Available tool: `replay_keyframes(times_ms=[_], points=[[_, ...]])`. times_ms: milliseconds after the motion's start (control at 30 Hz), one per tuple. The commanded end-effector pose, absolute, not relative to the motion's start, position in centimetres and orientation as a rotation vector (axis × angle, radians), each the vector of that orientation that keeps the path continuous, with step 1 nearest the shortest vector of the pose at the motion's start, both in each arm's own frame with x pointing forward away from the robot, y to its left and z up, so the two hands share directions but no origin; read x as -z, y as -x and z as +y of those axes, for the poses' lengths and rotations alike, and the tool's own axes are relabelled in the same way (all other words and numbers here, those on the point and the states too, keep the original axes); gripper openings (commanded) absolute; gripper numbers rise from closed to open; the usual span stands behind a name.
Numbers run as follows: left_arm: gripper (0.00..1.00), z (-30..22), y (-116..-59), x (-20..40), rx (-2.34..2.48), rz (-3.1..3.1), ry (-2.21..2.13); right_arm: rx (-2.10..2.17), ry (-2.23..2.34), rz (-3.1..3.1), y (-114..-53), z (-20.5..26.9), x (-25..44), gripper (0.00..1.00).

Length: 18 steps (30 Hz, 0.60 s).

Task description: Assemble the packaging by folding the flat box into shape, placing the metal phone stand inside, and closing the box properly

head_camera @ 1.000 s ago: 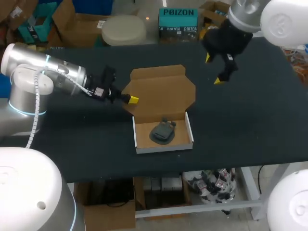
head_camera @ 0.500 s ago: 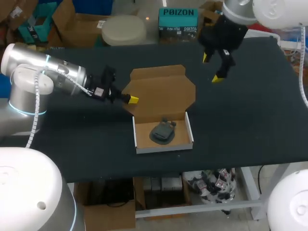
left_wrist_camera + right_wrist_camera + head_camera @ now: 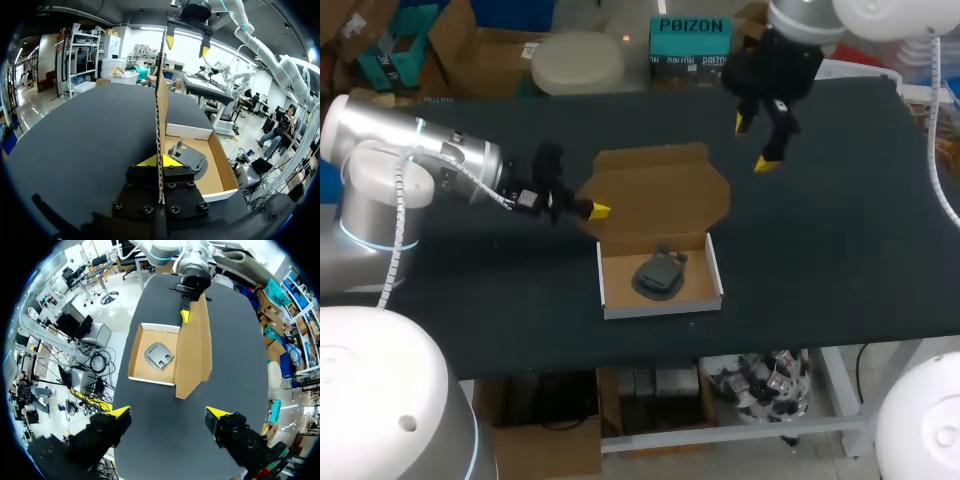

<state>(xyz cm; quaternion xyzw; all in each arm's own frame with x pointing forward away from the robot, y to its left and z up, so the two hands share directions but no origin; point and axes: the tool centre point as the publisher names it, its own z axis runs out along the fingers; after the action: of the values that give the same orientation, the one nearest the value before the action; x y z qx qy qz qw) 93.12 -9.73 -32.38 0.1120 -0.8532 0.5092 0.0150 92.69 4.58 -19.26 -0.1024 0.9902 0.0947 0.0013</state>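
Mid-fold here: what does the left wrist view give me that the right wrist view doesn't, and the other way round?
Only the left wrist view: the lid edge-on, a thin line running between the fingers of the left gripper, with the right gripper past its far end. Only the right wrist view: the lid's broad brown face and angled corners, and the right gripper's fingers wide apart, touching nothing. Both: the phone stand lying in the box tray, lid not yet closed.
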Motion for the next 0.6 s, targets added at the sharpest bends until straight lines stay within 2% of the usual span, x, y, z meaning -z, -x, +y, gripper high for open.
replay_keyframes(times_ms=[33,600], points=[[0.00,-10.0,-92.4,32.8,-1.612,-2.685,-0.330,-0.287,0.317,3.135,-92.8,5.0,18.8,1.00],[0.00,-10.2,-92.1,33.3,-1.656,-2.785,-0.191,-0.266,0.308,3.162,-92.5,6.6,18.1,1.00]])
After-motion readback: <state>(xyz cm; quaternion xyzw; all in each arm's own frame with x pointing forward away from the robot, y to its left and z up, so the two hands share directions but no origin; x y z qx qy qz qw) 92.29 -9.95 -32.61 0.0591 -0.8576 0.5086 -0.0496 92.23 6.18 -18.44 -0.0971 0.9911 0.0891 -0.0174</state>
